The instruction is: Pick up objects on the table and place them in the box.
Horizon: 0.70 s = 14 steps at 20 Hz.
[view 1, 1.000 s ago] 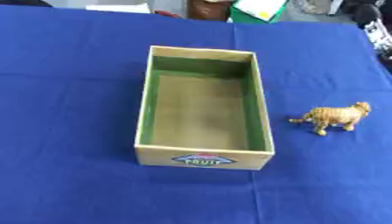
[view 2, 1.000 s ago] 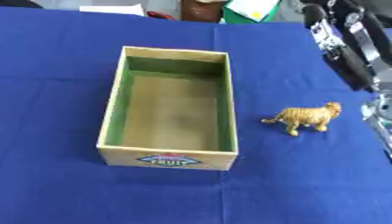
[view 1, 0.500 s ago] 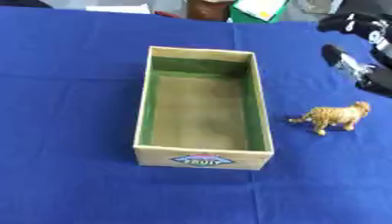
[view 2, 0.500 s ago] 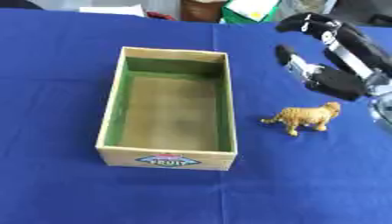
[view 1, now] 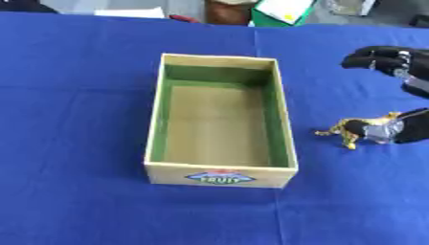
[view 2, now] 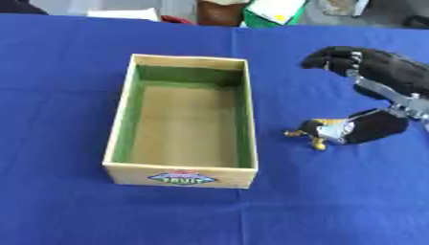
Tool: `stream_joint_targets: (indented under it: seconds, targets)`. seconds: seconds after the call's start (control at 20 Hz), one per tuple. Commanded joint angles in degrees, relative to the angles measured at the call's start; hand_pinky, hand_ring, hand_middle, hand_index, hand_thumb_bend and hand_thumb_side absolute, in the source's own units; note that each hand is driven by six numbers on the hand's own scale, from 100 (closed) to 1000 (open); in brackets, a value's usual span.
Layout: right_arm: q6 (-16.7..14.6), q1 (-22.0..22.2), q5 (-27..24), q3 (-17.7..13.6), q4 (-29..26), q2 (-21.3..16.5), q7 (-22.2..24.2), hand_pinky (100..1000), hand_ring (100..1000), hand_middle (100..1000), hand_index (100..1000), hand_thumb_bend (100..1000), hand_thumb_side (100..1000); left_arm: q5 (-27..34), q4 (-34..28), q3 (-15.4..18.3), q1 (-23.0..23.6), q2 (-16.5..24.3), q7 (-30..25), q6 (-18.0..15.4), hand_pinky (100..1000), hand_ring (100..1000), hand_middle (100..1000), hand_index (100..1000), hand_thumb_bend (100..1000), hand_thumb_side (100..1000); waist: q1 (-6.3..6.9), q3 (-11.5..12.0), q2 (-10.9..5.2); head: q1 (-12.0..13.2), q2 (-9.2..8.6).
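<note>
In the left eye view, one open box (view 1: 220, 119) is sitting on the blue worktop (view 1: 75, 95), its long sides running near to far and a "FRUIT" label (view 1: 220, 178) facing the near edge. Its green-lined inside is holding nothing. One toy tiger (view 1: 345, 131) is standing on the worktop to the right of the box, apart from it, head pointing away from the box. The right hand (view 1: 400, 129) is reaching in from the right edge; its thumb is lying over the tiger's front, while the fingers (view 1: 373, 57) are arching on the far side of the toy, well apart from it. So the fingers are standing wide, not closed round the tiger. At the far edge, beyond the worktop, some clutter is showing, including one green-edged sheet (view 1: 285, 10).

In the right eye view, the same single hand is showing more fully: the dark fingers are curving toward the box, and the thumb is touching or just covering the tiger's front half. The tiger's hind legs are resting on the cloth. The left hand is showing in neither view.
</note>
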Motion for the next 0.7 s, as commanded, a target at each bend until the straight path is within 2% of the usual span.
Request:
stream_joint_targets:
  seconds: [0.05,0.15,0.3,0.45,0.7]
  targets:
    - [0.58,0.0,2.97,-1.29,0.64,-1.31,2.7,977,999,923,1000,387,652,0.08,-0.95,0.12,-0.58,0.6,-0.21,-0.08,497,552,534,694,100,466,0.08,-0.04,-0.77,0.04,-0.72]
    - [0.96,0.17,4.55,-1.26,1.7,-0.98,4.27,978,999,928,1000,347,630,0.07,-0.95,0.12,-0.55,0.58,-0.22,-0.09,497,552,534,693,100,465,0.06,-0.01,-0.8,0.05,-0.69]
    - [1.41,0.31,7.17,-1.1,3.62,-0.17,6.89,983,989,936,1000,192,600,0.06,-0.95,0.11,-0.55,0.58,-0.26,-0.09,497,553,534,693,100,465,0.0,0.05,-0.82,0.14,-0.73]
    - [1.62,0.54,10.11,-0.65,4.72,0.74,9.84,987,988,943,1000,205,575,0.05,-0.95,0.14,-0.54,0.57,-0.32,-0.05,498,553,534,693,100,464,-0.02,0.15,-0.8,0.18,-0.72]
    - [2.03,0.4,14.77,-0.41,6.5,1.31,14.5,973,980,948,1000,323,545,-0.01,-0.95,0.1,-0.57,0.58,-0.57,-0.05,498,553,533,691,100,459,-0.12,0.19,-0.78,0.15,-0.58]
